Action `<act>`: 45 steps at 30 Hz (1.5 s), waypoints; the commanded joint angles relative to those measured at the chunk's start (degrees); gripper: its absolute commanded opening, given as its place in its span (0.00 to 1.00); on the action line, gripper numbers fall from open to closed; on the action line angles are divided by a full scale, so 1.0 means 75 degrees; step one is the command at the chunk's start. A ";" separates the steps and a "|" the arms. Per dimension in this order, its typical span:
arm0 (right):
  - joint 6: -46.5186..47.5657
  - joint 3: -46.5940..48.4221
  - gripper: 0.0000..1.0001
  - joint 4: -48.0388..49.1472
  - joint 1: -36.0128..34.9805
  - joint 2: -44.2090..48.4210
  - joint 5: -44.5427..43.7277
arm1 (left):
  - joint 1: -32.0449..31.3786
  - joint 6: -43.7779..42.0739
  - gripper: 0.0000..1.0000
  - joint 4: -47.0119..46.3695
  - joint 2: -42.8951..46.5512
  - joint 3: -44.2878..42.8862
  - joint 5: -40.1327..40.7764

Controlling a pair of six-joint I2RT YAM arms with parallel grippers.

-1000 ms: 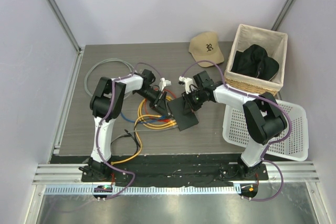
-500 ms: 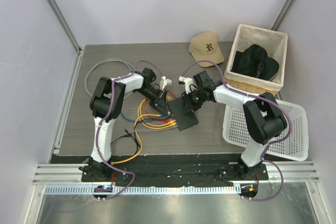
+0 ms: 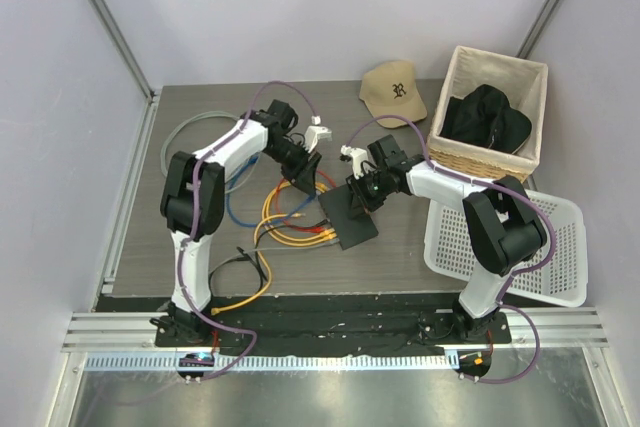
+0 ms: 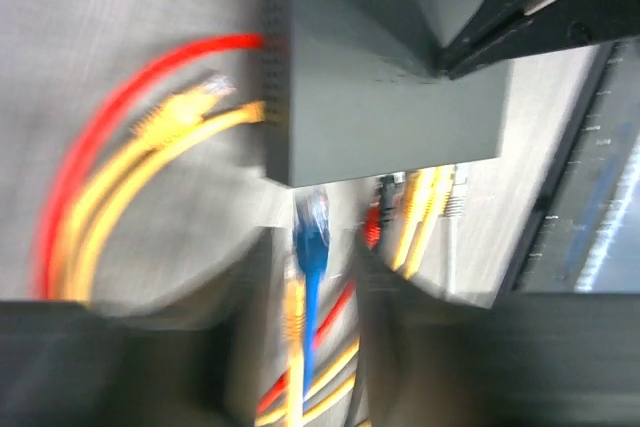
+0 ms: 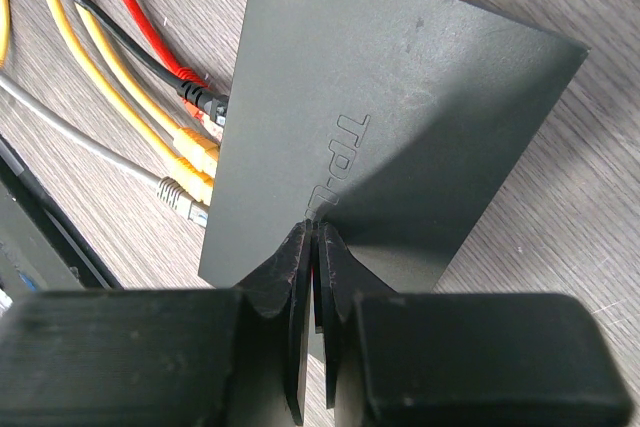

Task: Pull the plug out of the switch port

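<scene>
Grey wood-grain table (image 3: 400,267); plain pale walls (image 3: 300,7); metal rail (image 3: 110,330) along near edge

This is a robotics lab test cell, not a home or a shop. Two robot arms, the left arm (image 3: 200,197) and the right arm (image 3: 490,222), are bolted side by side to a metal rail (image 3: 330,332) at the near edge of a grey wood-grain surface (image 3: 400,252). Plain pale walls (image 3: 330,7) with metal corner posts (image 3: 105,17) box it in. The things laid out are unrelated practice props: a tan cap (image 3: 393,90), a wicker basket (image 3: 470,162) holding a black garment (image 3: 487,119), a white plastic basket (image 3: 560,247), coloured network cables (image 3: 290,222) and a black switch (image 3: 350,215).
</scene>
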State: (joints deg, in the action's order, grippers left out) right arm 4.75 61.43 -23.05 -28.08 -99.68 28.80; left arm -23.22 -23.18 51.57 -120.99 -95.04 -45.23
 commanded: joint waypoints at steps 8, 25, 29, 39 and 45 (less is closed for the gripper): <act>0.0257 -0.0269 0.13 0.0038 -0.0042 -0.0081 -0.0758 | 0.0494 0.1517 1.00 -0.0897 0.3227 0.1771 0.3053; 0.0245 -0.0058 0.13 -0.0021 -0.0042 -0.0456 -0.0699 | 0.2335 0.3044 0.75 -0.0807 0.3290 0.3346 0.6161; 0.0245 -0.0081 0.13 0.0038 -0.0042 -0.0397 -0.0711 | 0.2323 0.3278 0.61 -0.0759 0.2283 0.2935 0.5751; 0.0268 -0.0198 0.13 0.0061 -0.0042 -0.0244 -0.0793 | 0.2498 0.3114 0.05 -0.0478 0.1472 0.2653 0.5984; 0.0280 -0.0116 0.13 0.0026 -0.0030 -0.0327 -0.0793 | 0.2569 0.1721 0.00 0.0540 0.1740 0.2442 0.5260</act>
State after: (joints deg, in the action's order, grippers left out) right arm 4.75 61.71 -22.06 -28.18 -100.12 28.84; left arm -4.54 -2.57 48.80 -109.91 -75.09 -1.61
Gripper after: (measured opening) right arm 0.128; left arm 0.017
